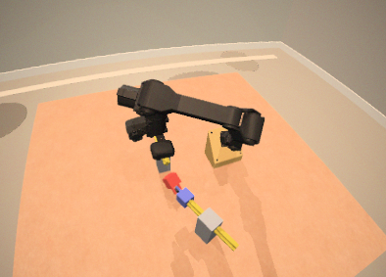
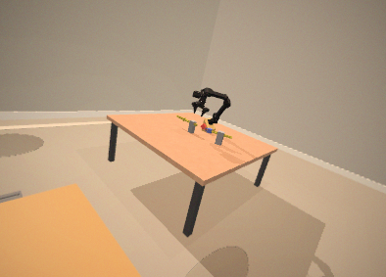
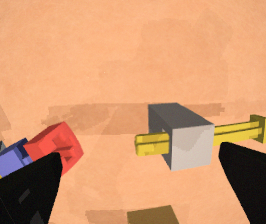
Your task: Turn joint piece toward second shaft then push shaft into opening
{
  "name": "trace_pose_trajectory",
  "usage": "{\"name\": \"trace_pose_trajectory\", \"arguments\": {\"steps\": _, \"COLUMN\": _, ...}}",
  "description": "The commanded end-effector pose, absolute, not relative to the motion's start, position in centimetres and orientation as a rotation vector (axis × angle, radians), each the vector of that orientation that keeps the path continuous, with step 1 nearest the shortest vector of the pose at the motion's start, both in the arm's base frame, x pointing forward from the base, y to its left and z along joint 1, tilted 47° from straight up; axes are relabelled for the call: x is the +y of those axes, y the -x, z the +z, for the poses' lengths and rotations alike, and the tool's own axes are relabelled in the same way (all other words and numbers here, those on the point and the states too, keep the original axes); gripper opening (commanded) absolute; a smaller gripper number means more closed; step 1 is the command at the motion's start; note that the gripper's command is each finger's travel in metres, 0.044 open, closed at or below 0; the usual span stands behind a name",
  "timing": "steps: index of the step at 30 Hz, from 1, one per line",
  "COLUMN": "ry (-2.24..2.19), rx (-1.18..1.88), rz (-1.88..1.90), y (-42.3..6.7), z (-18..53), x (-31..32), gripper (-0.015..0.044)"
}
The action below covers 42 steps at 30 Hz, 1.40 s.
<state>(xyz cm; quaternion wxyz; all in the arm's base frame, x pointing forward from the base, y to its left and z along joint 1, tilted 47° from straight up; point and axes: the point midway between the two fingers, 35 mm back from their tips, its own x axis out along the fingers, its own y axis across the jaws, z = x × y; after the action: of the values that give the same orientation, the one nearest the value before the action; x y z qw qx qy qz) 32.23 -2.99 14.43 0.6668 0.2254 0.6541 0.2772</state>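
Hovering above the grey block (image 3: 181, 135) carrying the sliding yellow shaft (image 3: 240, 127), claw (image 3: 140, 183) spread wide, pinching nothing, touching nothing. Lying just beyond that block's near end, red square joint piece (image 1: 171, 181), tilted, opening not clearly readable. Sitting right beside it, blue cube (image 1: 185, 198) on the second yellow shaft (image 1: 215, 226), long axis running diagonally away from the grey block through another grey block (image 1: 209, 224). Standing to the side of the grey block, tan wedge base (image 1: 222, 150) of the arm. Stretching smooth and matte orange around everything, table (image 1: 88, 193), broad open room out to its edges.
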Motion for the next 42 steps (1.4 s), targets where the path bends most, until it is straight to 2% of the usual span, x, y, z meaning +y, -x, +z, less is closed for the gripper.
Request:
{"name": "trace_pose_trajectory", "arguments": {"steps": 1, "ry": -0.411, "rx": 1.427, "rz": 0.698, "y": -32.13, "z": 14.62, "x": -2.84, "gripper": 0.0440}}
{"name": "trace_pose_trajectory", "arguments": {"steps": 42, "ry": 0.665, "rx": 0.764, "rz": 1.404, "y": -31.97, "z": 14.20, "x": -1.93, "gripper": 0.0440}}
